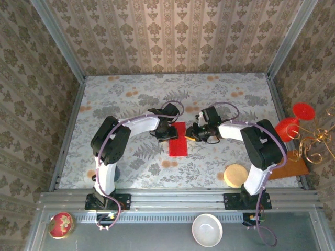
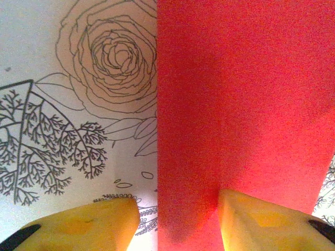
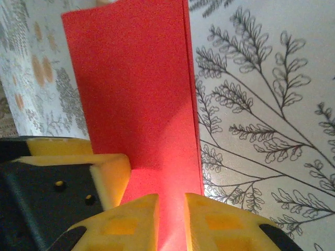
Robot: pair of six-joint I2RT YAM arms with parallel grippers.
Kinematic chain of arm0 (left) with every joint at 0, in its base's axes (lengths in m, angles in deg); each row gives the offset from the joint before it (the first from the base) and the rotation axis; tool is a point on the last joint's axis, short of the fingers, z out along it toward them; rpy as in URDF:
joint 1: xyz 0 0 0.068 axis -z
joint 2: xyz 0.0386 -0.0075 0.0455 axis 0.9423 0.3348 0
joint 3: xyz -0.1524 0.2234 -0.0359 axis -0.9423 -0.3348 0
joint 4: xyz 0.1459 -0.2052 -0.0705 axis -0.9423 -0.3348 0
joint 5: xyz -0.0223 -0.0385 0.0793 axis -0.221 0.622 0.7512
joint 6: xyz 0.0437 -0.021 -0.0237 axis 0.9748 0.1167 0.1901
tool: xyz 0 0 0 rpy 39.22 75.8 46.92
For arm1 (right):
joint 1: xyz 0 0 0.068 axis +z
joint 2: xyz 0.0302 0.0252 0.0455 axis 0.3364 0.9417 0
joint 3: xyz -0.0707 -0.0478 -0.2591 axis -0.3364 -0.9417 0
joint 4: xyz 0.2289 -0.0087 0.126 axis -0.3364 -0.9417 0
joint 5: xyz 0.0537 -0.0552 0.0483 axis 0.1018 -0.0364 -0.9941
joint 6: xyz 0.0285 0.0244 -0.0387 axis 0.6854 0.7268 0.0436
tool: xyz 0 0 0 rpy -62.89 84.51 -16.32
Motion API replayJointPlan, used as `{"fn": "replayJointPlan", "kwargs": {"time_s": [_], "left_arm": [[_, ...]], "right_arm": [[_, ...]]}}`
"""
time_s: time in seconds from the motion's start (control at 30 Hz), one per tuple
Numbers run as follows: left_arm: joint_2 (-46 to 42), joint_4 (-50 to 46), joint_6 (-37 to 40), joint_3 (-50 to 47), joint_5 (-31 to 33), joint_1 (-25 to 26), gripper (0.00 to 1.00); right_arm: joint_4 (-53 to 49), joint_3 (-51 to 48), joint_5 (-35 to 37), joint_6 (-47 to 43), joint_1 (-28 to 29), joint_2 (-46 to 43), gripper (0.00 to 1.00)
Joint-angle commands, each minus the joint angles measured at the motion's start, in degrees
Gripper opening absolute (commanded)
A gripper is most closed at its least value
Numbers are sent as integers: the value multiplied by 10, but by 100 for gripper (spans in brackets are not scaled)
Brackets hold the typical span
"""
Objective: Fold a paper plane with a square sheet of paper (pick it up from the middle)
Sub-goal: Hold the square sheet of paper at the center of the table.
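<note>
On a floral-print tabletop point(image 1: 131, 104) walled by damask wallpaper point(image 1: 172, 36), the matte red square sheet of paper point(image 1: 178, 145), folded to a flat rectangle, lies at frame centre, the left hand point(image 1: 167, 136) half-open astride its edge, the right hand point(image 1: 190, 135) narrow over it.

Near the counter's point(image 1: 125, 99) near right corner sits a pale round disc point(image 1: 236, 175), with a brown board point(image 1: 291, 170) just beside it at the right edge. Further along that edge are red translucent glasses point(image 1: 293, 123) and a curly gold wire ornament point(image 1: 317, 144). On the metal ledge point(image 1: 157, 230) beyond the near edge stand a white bowl point(image 1: 207, 230) and, far left, a red floral tin point(image 1: 61, 225).
</note>
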Motion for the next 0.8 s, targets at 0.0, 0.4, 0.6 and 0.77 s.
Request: {"fn": "replayJointPlan", "kwargs": {"time_s": [0.0,0.4,0.6,0.77], "left_arm": [[123,19,6,-52,-58,31,49],[126,20,5,-57,-60,30,49],[125,20,4,-60,-61,30,49],[116,17,7,-60,-57,28,49]], "right_arm": [[2,17,-24,0,7,16,21],[-11,43,-33,-7,19,50,17],[-32,45,-17,-13,20,70,16],[-61,39,7,-23,20,81,15]]}}
